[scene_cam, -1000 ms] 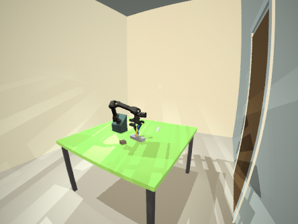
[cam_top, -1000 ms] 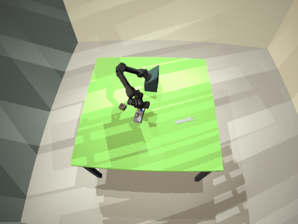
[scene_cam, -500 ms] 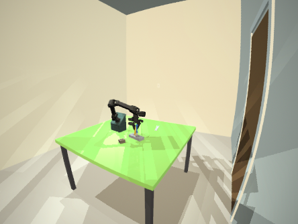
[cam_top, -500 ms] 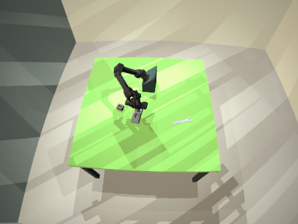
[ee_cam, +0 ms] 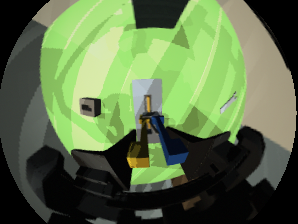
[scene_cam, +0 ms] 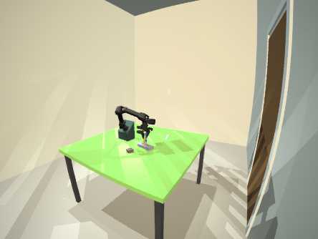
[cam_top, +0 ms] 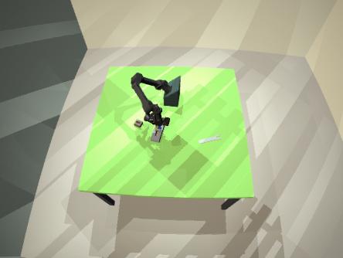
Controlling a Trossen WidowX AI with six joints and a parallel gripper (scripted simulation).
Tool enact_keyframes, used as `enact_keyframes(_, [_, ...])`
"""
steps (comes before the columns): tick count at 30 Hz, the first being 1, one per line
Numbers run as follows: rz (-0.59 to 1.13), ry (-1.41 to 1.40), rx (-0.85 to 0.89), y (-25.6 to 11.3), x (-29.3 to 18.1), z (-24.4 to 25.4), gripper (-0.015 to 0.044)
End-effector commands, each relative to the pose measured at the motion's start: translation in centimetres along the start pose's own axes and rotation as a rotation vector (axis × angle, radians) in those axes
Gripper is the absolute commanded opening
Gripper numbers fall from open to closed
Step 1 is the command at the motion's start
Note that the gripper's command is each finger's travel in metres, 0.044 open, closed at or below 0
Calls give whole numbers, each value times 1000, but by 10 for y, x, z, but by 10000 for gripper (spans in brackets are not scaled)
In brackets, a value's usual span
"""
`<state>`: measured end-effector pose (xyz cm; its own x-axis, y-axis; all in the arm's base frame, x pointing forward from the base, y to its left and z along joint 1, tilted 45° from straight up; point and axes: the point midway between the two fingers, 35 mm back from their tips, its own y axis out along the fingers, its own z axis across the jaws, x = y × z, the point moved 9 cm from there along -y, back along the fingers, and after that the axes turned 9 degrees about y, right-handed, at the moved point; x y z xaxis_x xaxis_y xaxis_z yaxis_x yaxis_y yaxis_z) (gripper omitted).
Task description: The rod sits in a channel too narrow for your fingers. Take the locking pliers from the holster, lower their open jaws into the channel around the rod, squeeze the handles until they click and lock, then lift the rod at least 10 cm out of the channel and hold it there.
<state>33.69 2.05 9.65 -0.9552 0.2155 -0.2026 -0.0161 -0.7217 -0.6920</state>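
Plainly, gripper (cam_top: 157, 123) (scene_cam: 145, 135) (ee_cam: 150, 129): closed on the handles of the pliers, one yellow handle (ee_cam: 138, 159) and one blue handle (ee_cam: 172, 156), which stand apart between the two fingers
Pliers (cam_top: 158, 127) (scene_cam: 145, 139) (ee_cam: 151, 119): handles up, the working end down at the grey block (cam_top: 155, 138) (scene_cam: 148, 147) (ee_cam: 138, 90)
Rod (ee_cam: 148, 103): a yellow-orange strip in the block's slot, as far as the wrist view shows
Hard to make out: the jaws' grip on the rod and whether the pliers are locked – both too small and dark to tell; the gripper covers part of the pliers from above
Small brown block (cam_top: 138, 123) (scene_cam: 129, 150) (ee_cam: 90, 107): near the grey block, with a dark opening
Wrench (cam_top: 209, 139) (scene_cam: 167, 137) (ee_cam: 228, 103): pale, flat, well apart from the block
Arm (cam_top: 139, 89) (scene_cam: 132, 112): black, beside a dark green box (cam_top: 172, 98) (scene_cam: 126, 133)
Table (cam_top: 116, 170) (scene_cam: 122, 175) (ee_cam: 65, 65): bright green, striped with light and shadow; three dark legs in the exterior view
Room: cream walls, a grey-blue wall, a brown door panel (scene_cam: 275, 82)
Count: one arm, one pliers, one grey block, one brown block, one wrench, one green box
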Motion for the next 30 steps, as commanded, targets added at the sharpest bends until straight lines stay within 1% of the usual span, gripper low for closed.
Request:
enact_keyframes(1, [-1,4,-4,-1,-1,-1,107])
enact_keyframes(30, [1,3,17,-27,-1,-9,107])
